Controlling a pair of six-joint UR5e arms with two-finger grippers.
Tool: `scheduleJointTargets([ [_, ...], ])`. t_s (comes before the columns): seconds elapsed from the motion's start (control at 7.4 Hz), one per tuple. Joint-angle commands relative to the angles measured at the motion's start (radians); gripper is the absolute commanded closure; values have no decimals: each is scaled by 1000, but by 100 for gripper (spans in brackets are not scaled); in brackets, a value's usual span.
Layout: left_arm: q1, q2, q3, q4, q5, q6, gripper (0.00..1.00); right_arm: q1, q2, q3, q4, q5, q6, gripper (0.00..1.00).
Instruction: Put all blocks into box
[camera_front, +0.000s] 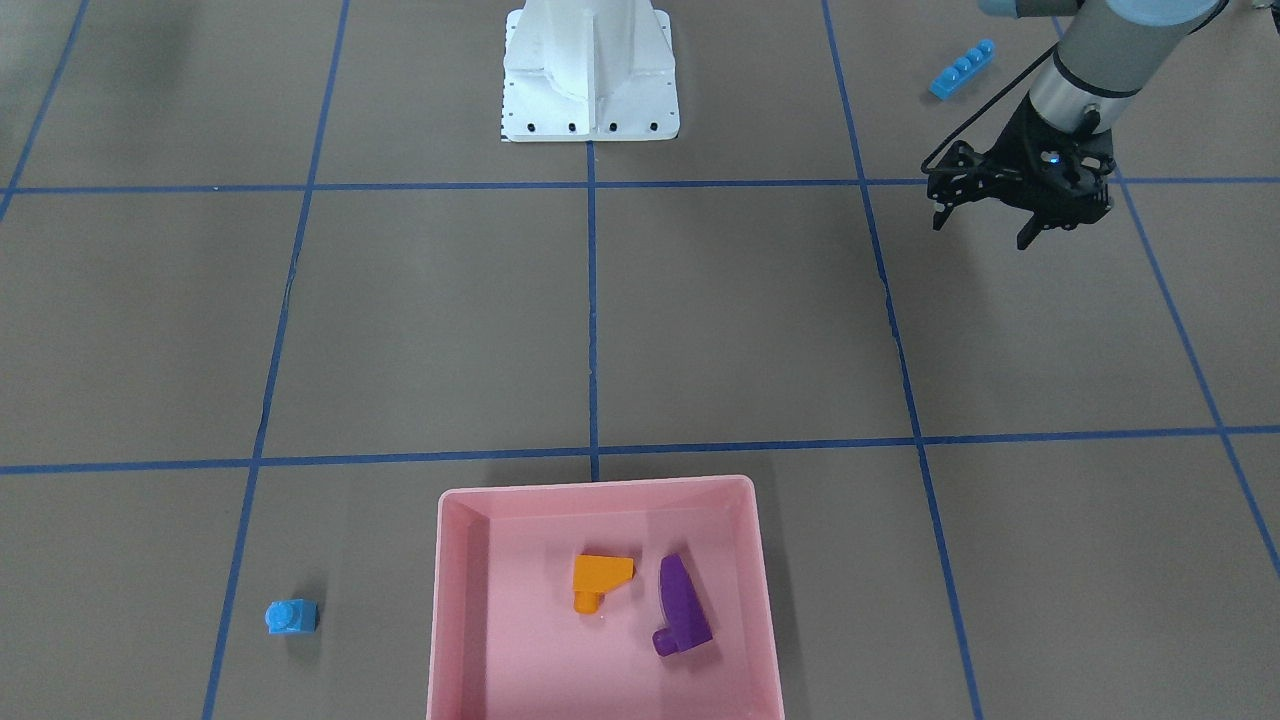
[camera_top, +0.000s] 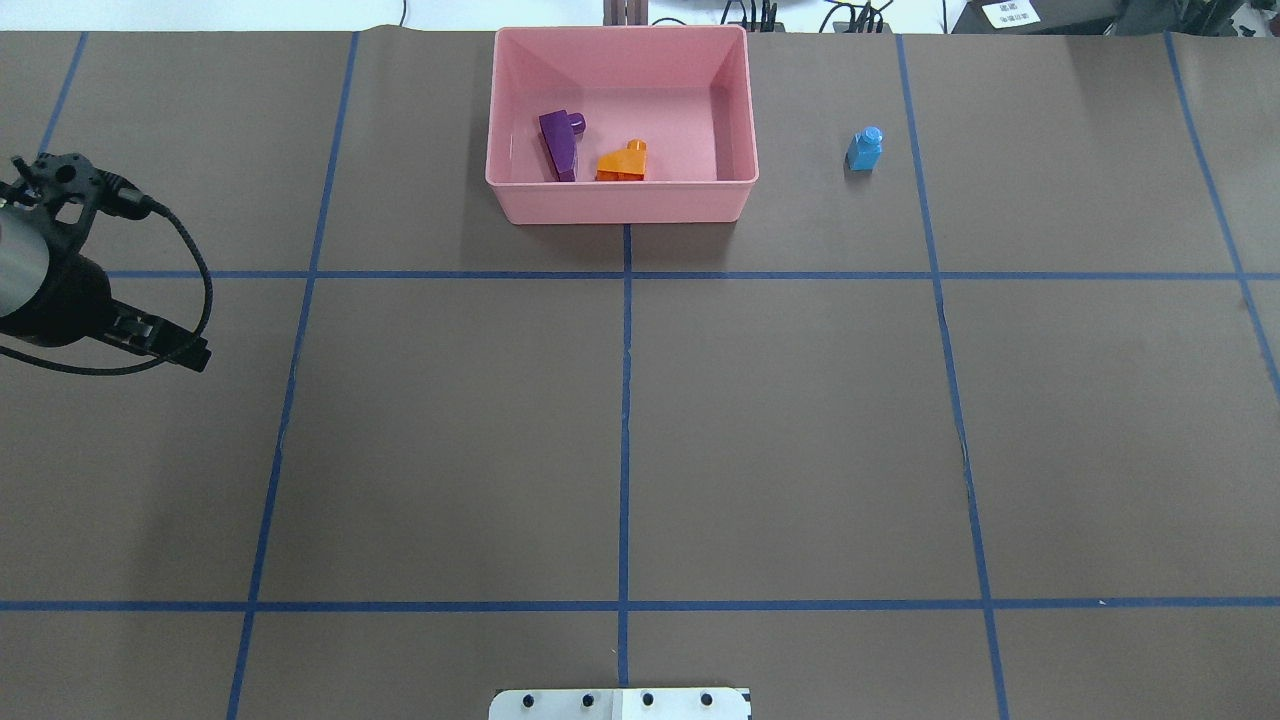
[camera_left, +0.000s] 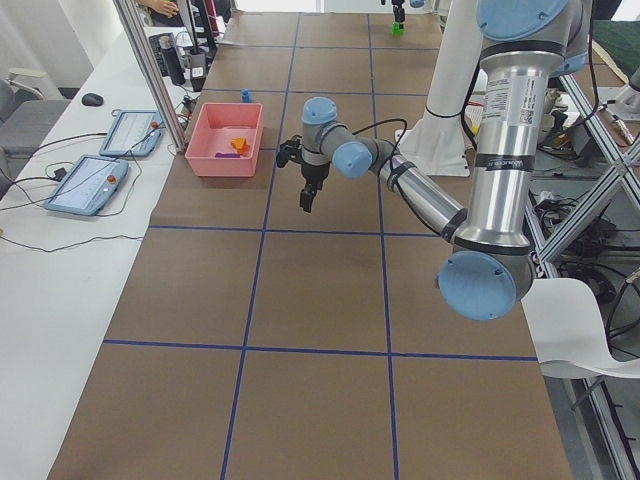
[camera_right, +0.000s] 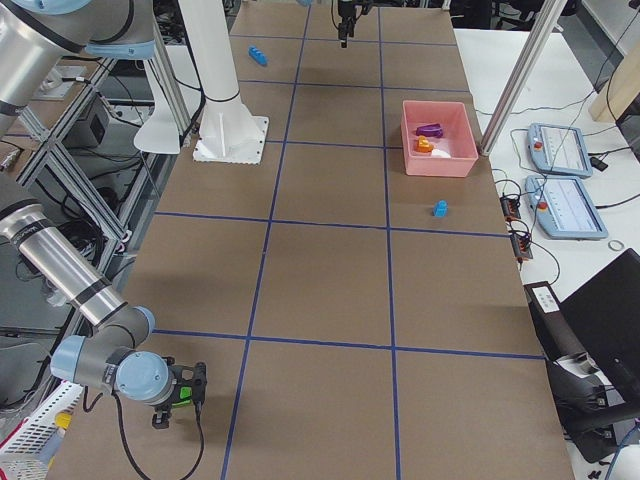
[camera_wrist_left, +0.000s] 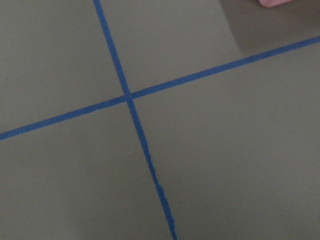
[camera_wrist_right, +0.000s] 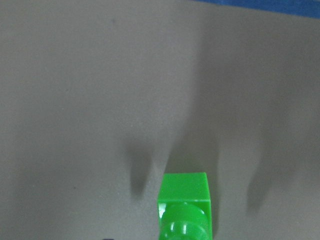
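The pink box (camera_top: 620, 195) stands at the table's far edge and holds the orange sloped brick (camera_top: 623, 162) and the purple curved brick (camera_top: 559, 143). The small light-blue one-stud brick (camera_top: 865, 149) stands on the table to the box's right. The long light-blue four-stud brick (camera_front: 962, 68) lies near my left arm. My left gripper (camera_front: 988, 226) hangs open and empty above the table, apart from that brick. The green brick (camera_wrist_right: 185, 210) fills the bottom of the right wrist view. My right gripper (camera_right: 175, 398) is at it; it is wide open.
The white pedestal base (camera_front: 590, 75) stands at the middle of the robot's side. Blue tape lines (camera_top: 625, 400) mark a grid on the brown table. Operator tablets (camera_right: 565, 195) lie beyond the box's edge. A corner of the box (camera_wrist_left: 272, 2) shows in the left wrist view.
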Motion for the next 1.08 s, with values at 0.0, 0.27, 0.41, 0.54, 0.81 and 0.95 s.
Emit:
scheduleJointTargets([
  [0.0, 4, 126, -18, -8, 0, 116, 0, -1, 7, -4, -2, 8, -3, 32],
  [0.27, 4, 270, -12, -129, -2, 213, 0, 0, 13, -4, -4, 8, -1, 100],
  [0.41, 5, 384, 1, -282, -3, 237, 0, -1, 16, -1, -3, 9, 4, 100],
  [0.54, 16, 465, 9, -370, -64, 242, 0, 0, 34, 8, -1, 17, 48, 100],
  [0.81, 204, 484, 8, -371, -82, 225, 0, 1, 85, 65, -4, 54, 161, 100],
  [0.95, 257, 514, 6, -380, -77, 216, 0, -12, 100, 117, -7, 55, 233, 100],
])
